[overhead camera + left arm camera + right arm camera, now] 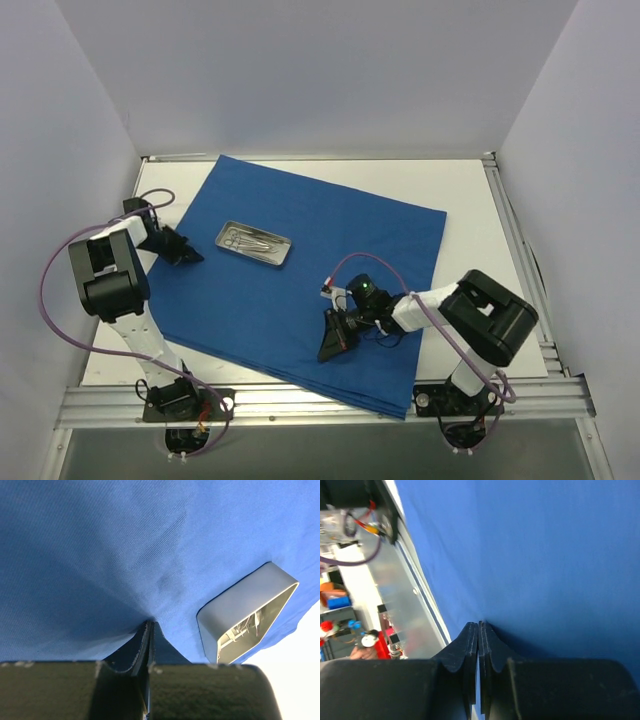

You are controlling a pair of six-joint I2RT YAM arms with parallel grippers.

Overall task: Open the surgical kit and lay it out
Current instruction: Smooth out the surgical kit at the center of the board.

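Observation:
The royal-blue drape (340, 230) lies spread flat over the white table. On its left part sits the small metal tray (224, 240) with thin silver instruments (250, 241) inside. My left gripper (190, 256) is at the drape's left edge, left of the tray. In the left wrist view it (149, 624) is shut, pinching the drape (100, 540), whose creases run to the tips; the tray (235, 605) lies to the right. My right gripper (330, 352) is on the drape's near middle. In the right wrist view it (478, 624) is shut, tips touching the smooth drape (545, 555).
Bare white table (470, 190) shows right of and behind the drape. An aluminium frame rail (300, 405) runs along the near edge and shows in the right wrist view (420, 605). White walls enclose the table. Purple cables loop off both arms.

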